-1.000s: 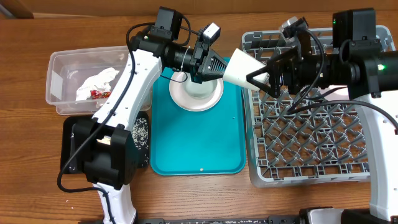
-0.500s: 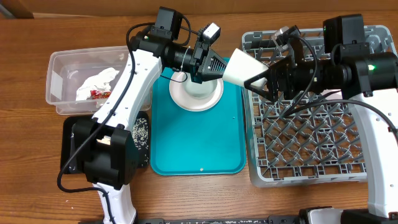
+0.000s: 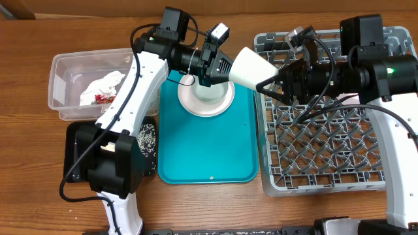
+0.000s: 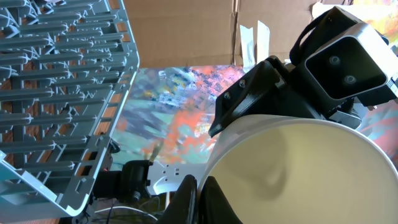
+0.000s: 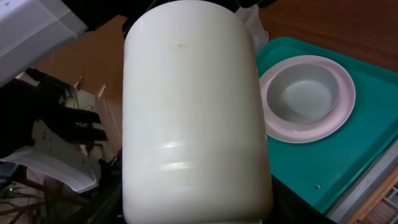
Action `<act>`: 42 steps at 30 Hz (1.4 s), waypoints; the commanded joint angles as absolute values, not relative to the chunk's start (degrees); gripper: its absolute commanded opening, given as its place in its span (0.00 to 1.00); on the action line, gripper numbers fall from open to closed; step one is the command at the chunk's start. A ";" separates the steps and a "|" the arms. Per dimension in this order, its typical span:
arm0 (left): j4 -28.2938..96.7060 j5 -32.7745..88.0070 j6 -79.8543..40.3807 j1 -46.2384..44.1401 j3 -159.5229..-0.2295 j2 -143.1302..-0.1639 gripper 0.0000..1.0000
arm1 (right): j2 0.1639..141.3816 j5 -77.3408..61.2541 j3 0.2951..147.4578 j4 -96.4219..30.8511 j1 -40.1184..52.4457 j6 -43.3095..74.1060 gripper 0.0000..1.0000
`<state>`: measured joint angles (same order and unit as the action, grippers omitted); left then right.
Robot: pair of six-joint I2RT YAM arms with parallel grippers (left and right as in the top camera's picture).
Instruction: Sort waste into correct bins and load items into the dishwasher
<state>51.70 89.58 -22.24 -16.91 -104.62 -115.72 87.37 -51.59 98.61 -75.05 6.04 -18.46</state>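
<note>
A white cup (image 3: 248,67) hangs sideways in the air between both arms, over the gap between the teal tray (image 3: 206,153) and the grey dish rack (image 3: 326,150). My left gripper (image 3: 221,65) pinches the cup's rim, one finger inside and one outside (image 4: 200,199); the open cup (image 4: 298,174) fills that view. My right gripper (image 3: 271,83) is closed round the cup's base; the cup wall (image 5: 193,112) sits between its fingers (image 5: 199,206). A grey bowl on a pink plate (image 3: 207,98) stands on the tray, also in the right wrist view (image 5: 308,96).
A clear bin (image 3: 62,85) at the left holds crumpled white paper and a red wrapper. A black bin (image 3: 78,156) with white crumbs sits under the left arm's base. The rack (image 4: 62,81) shows tilted in the left wrist view.
The right gripper has closed on the cup, and the open end still sits over the left gripper's fingers. The left arm has barely moved.
</note>
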 commanded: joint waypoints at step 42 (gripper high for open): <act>52.21 90.63 -21.45 -18.70 -106.45 -113.54 0.04 | 87.00 -54.94 98.52 -72.20 6.26 -7.49 0.67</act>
<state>52.66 89.56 -22.52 -17.17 -104.62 -115.72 87.37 -52.84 98.61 -73.28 6.00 -9.04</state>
